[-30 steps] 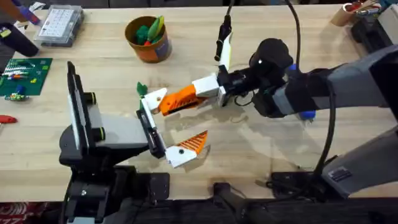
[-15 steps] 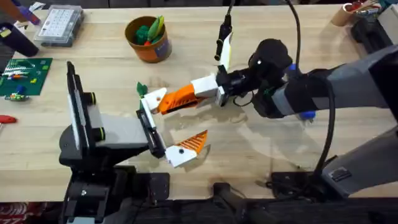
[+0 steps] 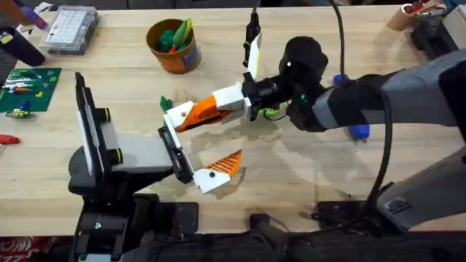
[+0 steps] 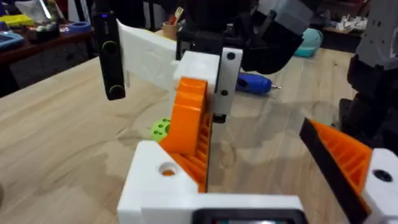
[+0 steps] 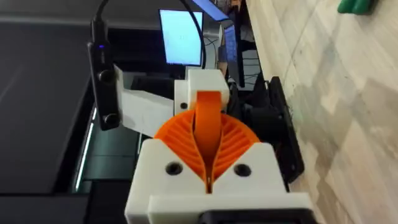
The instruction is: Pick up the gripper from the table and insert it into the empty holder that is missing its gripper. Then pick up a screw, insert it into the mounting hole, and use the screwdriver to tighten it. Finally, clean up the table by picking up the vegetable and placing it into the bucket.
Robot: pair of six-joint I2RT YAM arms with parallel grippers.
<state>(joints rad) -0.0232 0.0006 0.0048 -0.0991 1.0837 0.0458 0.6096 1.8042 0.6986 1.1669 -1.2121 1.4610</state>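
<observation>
Gripper pad [image 3: 195, 114] — the small orange ribbed wedge — is being clamped between the fingers of the right end effector [image 3: 218, 104], its tip touching the white holder [image 3: 177, 115] on the left arm's black bar, above the tabletop [image 3: 306, 175]. The left end effector [image 3: 191, 149] is standing open, one finger carrying an orange pad. The bucket [image 3: 173, 45] is sitting well apart — green vegetables inside.

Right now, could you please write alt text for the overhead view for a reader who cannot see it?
The right arm's tool holds the orange gripper pad against the white holder on the left arm's tool. An orange bucket holding green vegetables stands on the wooden table behind them.
</observation>
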